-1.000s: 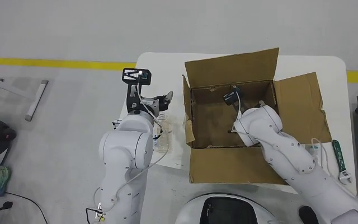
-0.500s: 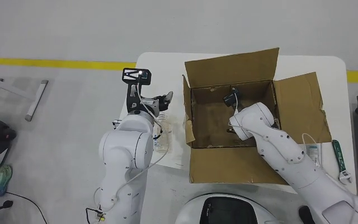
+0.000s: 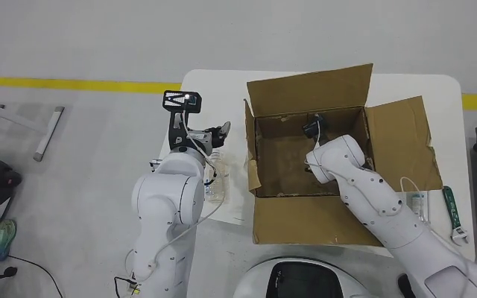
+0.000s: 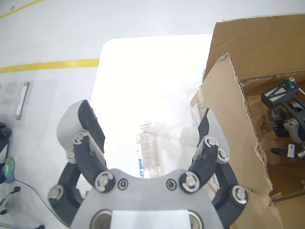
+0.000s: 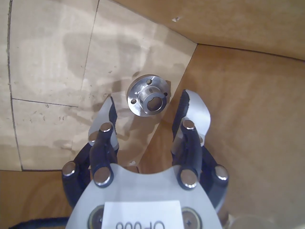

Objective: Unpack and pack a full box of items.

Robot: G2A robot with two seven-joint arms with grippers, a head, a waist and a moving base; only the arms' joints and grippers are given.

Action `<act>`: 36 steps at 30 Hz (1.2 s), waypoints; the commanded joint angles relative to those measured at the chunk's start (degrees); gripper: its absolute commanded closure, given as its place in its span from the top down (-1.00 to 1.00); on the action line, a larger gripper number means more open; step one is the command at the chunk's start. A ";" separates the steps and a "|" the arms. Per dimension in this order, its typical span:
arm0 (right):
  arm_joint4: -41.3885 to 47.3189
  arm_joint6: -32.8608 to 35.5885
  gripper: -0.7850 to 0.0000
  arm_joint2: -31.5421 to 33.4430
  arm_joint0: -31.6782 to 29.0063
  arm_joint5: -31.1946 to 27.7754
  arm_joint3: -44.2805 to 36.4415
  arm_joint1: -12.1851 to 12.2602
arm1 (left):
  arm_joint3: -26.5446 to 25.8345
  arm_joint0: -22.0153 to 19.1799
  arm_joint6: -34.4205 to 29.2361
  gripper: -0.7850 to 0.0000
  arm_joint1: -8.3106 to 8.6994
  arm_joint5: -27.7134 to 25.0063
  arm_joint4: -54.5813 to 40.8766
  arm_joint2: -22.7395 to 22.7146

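Box [image 3: 279, 160]: open cardboard, flaps out, on the white tabletop [image 3: 216, 89]; the floor that shows is mostly bare, and part is hidden under the right arm.
Unpacked so far: clear bottle [image 4: 149, 153] lying on the tabletop at 9 o'clock of the box; flat packet [image 3: 417, 200] and green-handled tool [image 3: 449, 208] at 4 o'clock of it.
Left in box: one metal flange [image 5: 148, 98], hub upward, on the box floor close to the foot of a wall.
Progress: unpacking judged nearly finished, the flange being the one item seen inside; repacking not yet begun.
Right pincer [image 5: 148, 103]: inside the box, toward 3 o'clock of its middle; jaws spread wide, empty, tips on either side of the flange and apart from it.
Left pincer [image 4: 145, 117]: above the bottle at 9 o'clock of the box; jaws wide apart, holding nothing, touching nothing.
Next step, judged: lower and close on the flange hub.
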 commanded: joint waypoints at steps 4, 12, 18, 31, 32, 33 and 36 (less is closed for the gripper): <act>-0.21 0.00 0.44 0.52 0.26 -0.67 1.08 -0.73 | 0.00 0.00 0.00 1.00 0.00 0.00 0.00 0.00; -0.47 0.00 -0.13 0.88 0.72 -1.04 3.42 -1.93 | 0.00 0.00 0.00 1.00 0.00 0.00 0.00 0.00; 1.54 0.00 -0.38 1.76 0.37 -2.48 2.43 -2.66 | 0.00 0.00 0.00 1.00 0.00 0.00 0.00 0.00; 1.74 0.00 -0.15 6.71 -3.64 -4.78 -5.77 -2.65 | 0.00 0.00 0.00 1.00 0.00 0.00 0.00 0.00; 1.80 0.00 -0.16 7.09 -3.66 -5.18 -5.67 -2.65 | 0.00 0.00 0.00 1.00 0.00 0.00 0.00 0.00; 1.91 0.00 -0.17 7.34 -3.66 -5.48 -5.53 -2.69 | 0.00 0.00 0.00 1.00 0.00 0.00 0.00 0.00; 1.91 0.00 -0.14 7.46 -3.61 -5.86 -4.91 -2.89 | 0.00 0.00 0.00 1.00 0.00 0.00 0.00 0.00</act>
